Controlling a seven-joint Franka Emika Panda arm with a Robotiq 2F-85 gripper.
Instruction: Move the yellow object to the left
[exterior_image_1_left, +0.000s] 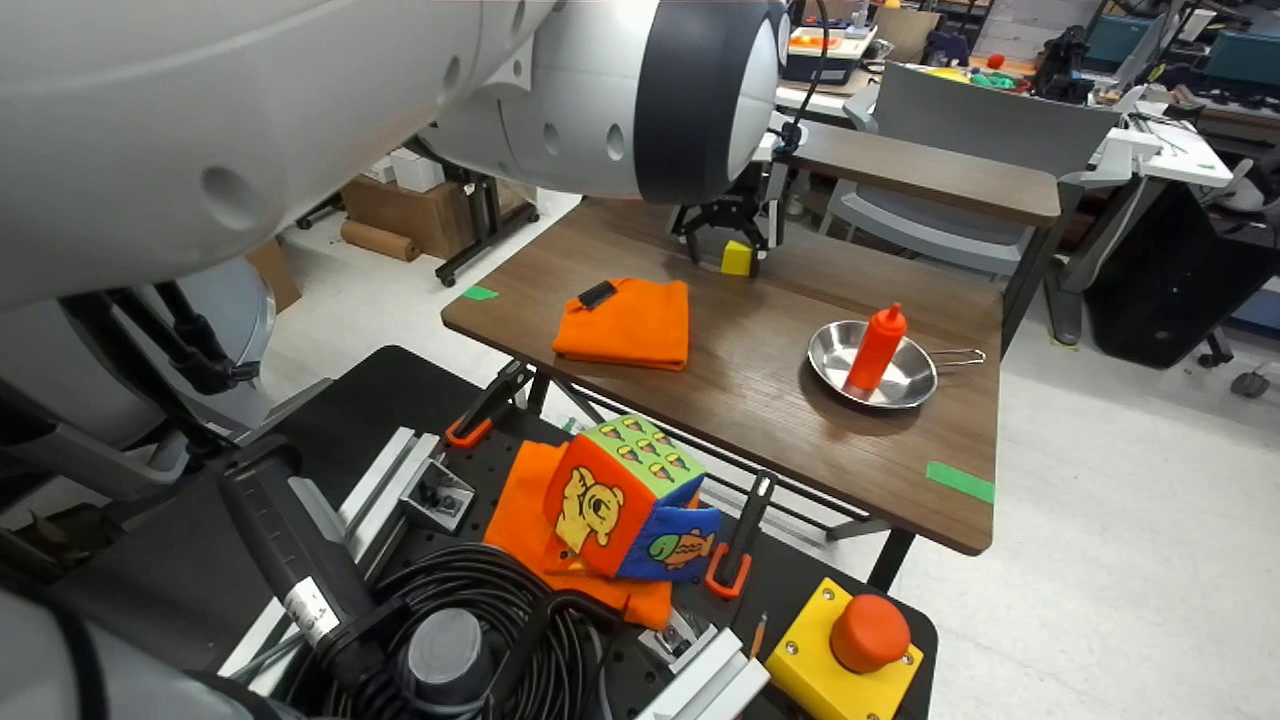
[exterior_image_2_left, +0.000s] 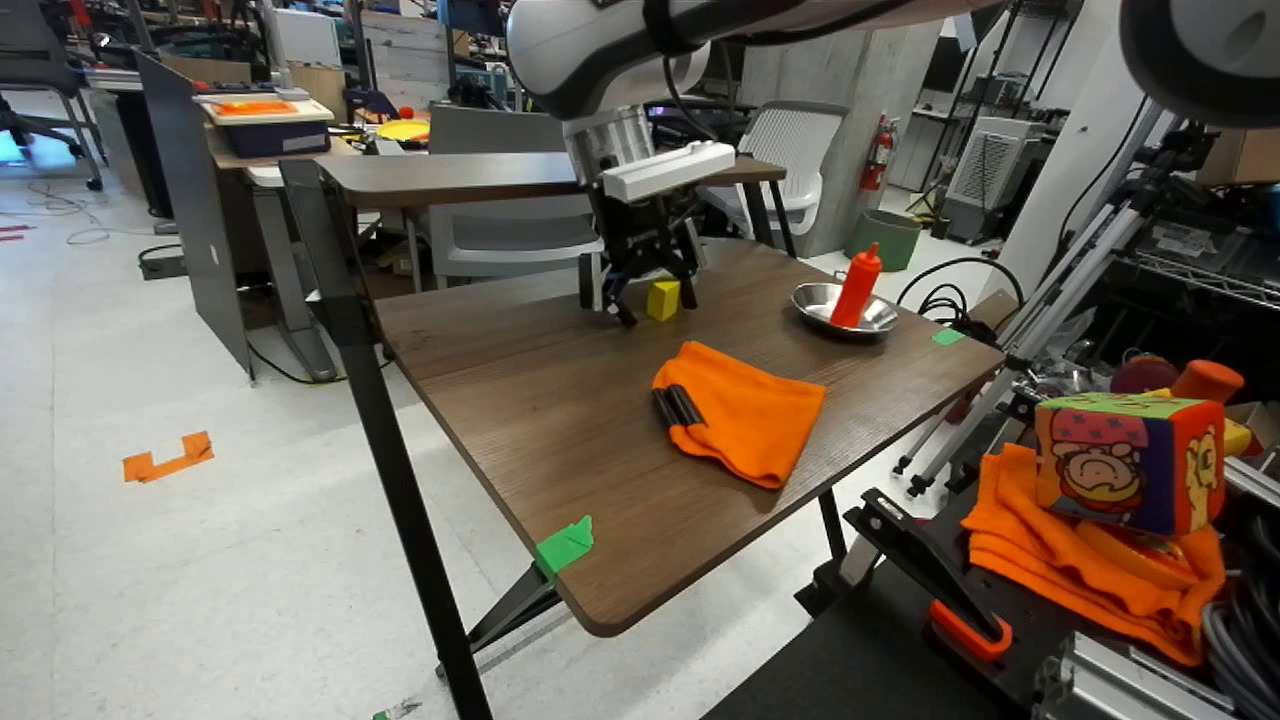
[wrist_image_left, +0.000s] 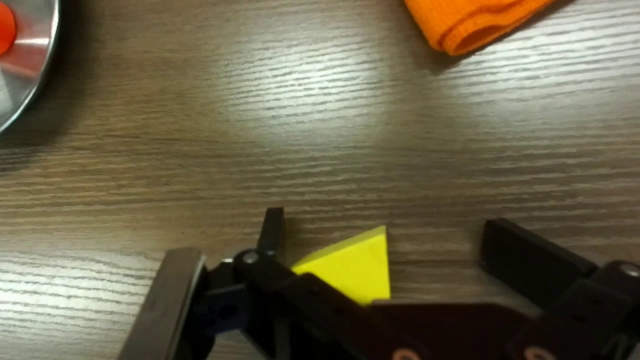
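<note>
The yellow block stands on the brown table near its far edge. It also shows in an exterior view and in the wrist view. My gripper is open and low over the table, with its fingers on either side of the block. In the wrist view the block lies nearer the left finger, with a wide gap to the right finger. The lower part of the block is hidden there by the gripper's body. The gripper also shows in both exterior views.
A metal pan holding a red bottle stands on the table. A folded orange cloth with a dark item on it lies nearer the robot's base. A raised shelf runs behind the gripper.
</note>
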